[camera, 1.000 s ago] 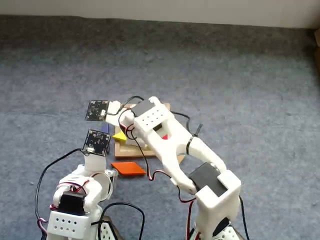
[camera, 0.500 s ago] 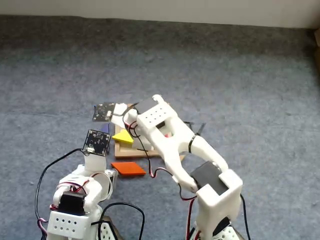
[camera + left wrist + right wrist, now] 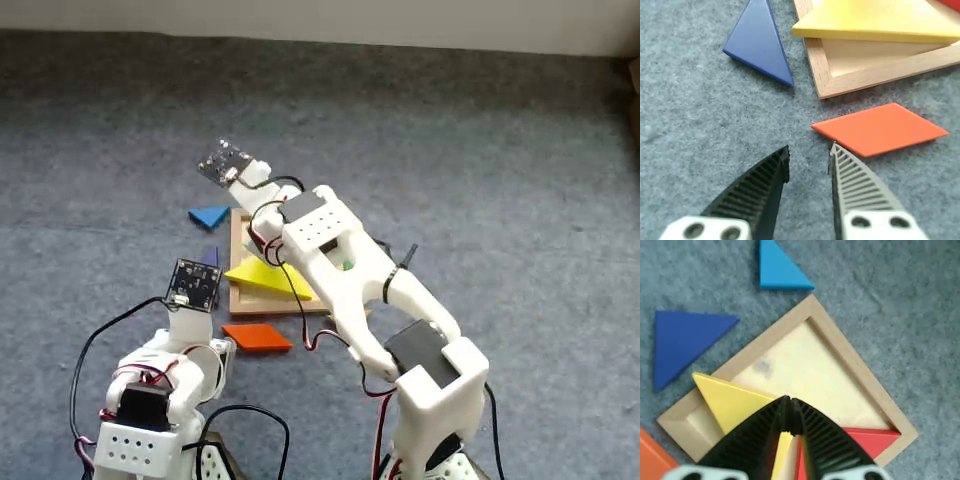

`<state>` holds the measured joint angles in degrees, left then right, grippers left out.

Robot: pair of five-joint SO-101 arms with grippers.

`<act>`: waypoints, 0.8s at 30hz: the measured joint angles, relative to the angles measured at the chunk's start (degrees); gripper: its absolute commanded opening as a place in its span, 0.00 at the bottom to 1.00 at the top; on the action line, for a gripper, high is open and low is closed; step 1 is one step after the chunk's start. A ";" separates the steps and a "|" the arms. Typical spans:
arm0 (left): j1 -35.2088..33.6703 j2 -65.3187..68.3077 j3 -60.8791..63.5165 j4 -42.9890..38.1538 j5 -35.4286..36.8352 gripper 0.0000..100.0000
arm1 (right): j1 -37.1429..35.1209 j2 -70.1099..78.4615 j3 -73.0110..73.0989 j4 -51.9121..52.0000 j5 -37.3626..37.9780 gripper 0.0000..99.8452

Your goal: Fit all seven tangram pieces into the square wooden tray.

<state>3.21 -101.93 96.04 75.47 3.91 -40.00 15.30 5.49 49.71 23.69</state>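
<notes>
The square wooden tray lies in front of both arms. A yellow triangle lies tilted in it, one edge sticking out over the rim. A red piece sits in a tray corner. My right gripper is shut just above the yellow triangle, nothing held. Beside the tray on the carpet lie a light blue triangle, a dark blue triangle and an orange parallelogram. My left gripper is open low over the carpet, close to the parallelogram's tip.
Grey carpet covers the whole table, with wide free room far and to the right. The right arm stretches across the tray and hides much of it from above. The left arm's base stands at the near left.
The right arm's wrist swung up and away from the near side, uncovering the light blue triangle and more of the yellow triangle. The left arm stayed still.
</notes>
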 measured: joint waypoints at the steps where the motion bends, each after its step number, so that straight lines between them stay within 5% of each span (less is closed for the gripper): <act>1: 0.00 0.00 0.00 0.00 0.00 0.15 | 0.00 0.00 0.70 -0.79 -0.35 0.00; 11: 0.00 0.00 0.00 0.00 0.00 0.15 | 0.09 -1.05 10.29 -2.20 3.08 0.00; 24: 0.00 0.00 0.00 0.00 0.00 0.15 | 5.36 -7.38 13.71 13.36 14.07 0.00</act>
<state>3.21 -101.93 96.04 75.47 3.91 -34.64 7.91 19.21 63.08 37.76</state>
